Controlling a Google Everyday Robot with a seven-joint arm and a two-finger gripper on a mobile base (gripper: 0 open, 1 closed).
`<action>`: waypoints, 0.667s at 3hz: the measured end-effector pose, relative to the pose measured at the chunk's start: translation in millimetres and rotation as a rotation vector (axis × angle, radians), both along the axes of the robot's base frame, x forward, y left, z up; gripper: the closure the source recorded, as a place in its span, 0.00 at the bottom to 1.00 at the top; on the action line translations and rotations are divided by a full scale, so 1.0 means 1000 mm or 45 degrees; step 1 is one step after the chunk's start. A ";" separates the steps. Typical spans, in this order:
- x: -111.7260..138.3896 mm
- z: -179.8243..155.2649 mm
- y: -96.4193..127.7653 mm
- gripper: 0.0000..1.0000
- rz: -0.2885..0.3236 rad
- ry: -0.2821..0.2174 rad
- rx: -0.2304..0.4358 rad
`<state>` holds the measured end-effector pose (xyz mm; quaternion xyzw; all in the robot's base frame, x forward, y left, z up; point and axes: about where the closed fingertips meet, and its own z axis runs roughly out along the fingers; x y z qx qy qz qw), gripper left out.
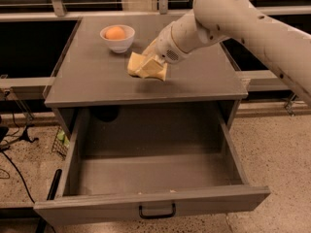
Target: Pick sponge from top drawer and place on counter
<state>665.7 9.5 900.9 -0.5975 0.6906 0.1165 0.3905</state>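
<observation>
My gripper (149,68) hangs low over the middle of the counter (87,84), at the end of the white arm that reaches in from the upper right. Its yellowish fingers (156,70) are shut on the pale yellow sponge (134,63), which sticks out to the left and is at or just above the counter surface. The top drawer (150,204) stands pulled wide open below the counter. Its black handle (156,211) is on the front panel, and I see nothing lying inside it.
A white bowl (119,43) holding a round orange fruit (115,32) stands at the back left of the counter, a little left of the gripper. Black cables (14,174) lie on the speckled floor at the left. A railing runs behind the cabinet.
</observation>
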 end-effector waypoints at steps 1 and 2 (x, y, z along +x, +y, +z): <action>0.014 -0.013 0.004 1.00 -0.018 0.077 0.023; 0.022 -0.031 0.003 1.00 -0.051 0.188 0.027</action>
